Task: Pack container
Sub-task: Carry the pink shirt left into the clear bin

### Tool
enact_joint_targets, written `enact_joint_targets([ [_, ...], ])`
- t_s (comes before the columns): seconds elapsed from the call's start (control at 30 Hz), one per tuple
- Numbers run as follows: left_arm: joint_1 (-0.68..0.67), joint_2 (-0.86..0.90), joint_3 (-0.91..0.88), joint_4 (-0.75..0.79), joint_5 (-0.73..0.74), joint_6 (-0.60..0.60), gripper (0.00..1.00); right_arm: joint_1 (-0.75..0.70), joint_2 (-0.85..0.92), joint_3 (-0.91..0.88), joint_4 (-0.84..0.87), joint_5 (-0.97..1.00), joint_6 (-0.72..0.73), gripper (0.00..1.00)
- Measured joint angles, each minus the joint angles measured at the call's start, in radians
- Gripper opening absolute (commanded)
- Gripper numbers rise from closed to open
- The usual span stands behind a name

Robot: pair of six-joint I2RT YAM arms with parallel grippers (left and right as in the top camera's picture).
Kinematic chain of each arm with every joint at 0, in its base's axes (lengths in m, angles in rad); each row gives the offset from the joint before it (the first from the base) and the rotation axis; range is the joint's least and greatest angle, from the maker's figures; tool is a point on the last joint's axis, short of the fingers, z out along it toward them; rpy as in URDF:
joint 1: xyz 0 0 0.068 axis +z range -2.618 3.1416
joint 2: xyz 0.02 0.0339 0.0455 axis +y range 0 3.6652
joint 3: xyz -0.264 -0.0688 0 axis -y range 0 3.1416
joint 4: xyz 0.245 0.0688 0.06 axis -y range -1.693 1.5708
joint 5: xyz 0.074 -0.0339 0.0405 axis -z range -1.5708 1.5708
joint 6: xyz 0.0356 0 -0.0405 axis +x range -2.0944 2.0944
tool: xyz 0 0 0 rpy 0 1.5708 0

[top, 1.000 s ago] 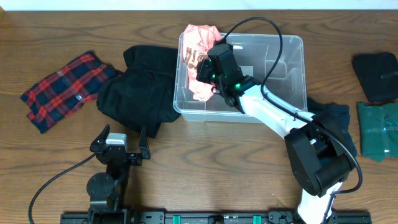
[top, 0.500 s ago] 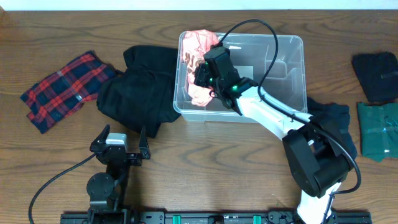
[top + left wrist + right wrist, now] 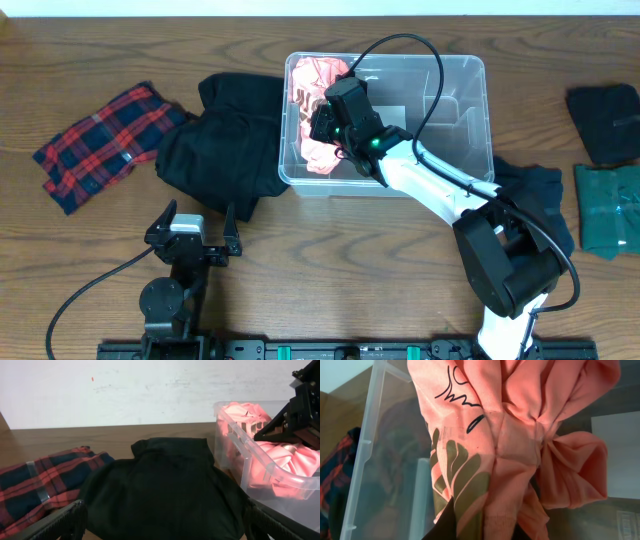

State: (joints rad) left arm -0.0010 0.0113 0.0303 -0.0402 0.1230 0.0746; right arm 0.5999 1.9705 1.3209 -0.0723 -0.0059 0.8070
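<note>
The clear plastic container (image 3: 470,150) stands at the table's far centre, with a white label (image 3: 615,455) on its base. My right gripper (image 3: 325,120) is inside its left end, shut on a pink printed garment (image 3: 310,90) that lies bunched against the left wall; the cloth fills the right wrist view (image 3: 510,435). The container (image 3: 265,467) and the pink garment (image 3: 290,460) also show in the left wrist view. My left gripper (image 3: 190,232) is open and empty near the table's front edge, facing a black garment (image 3: 215,145), seen close in the left wrist view (image 3: 160,490).
A red plaid cloth (image 3: 100,140) lies at the far left. A dark garment (image 3: 540,190) lies right of the container. A black item (image 3: 605,120) and a green folded cloth (image 3: 610,210) lie at the right edge.
My right gripper has barely moved inside the container, holding the pink garment against the left wall. The left arm has not moved.
</note>
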Motion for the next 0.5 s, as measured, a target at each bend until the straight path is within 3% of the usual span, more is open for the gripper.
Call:
enact_joint_targets([
  [0.07,0.000,0.000,0.000,0.000,0.000,0.000,0.98,0.000,0.000,0.000,0.001,0.006,0.000,0.47],
  [0.13,0.000,0.000,0.000,0.000,0.000,0.000,0.98,0.000,0.000,0.000,0.002,0.010,0.002,0.65],
  [0.37,0.000,0.000,0.000,0.000,0.000,0.000,0.98,0.000,0.000,0.000,0.016,0.036,-0.113,0.90],
  [0.5,0.000,0.000,0.000,0.000,0.000,0.000,0.98,0.000,0.000,0.000,0.031,0.081,-0.252,0.91],
])
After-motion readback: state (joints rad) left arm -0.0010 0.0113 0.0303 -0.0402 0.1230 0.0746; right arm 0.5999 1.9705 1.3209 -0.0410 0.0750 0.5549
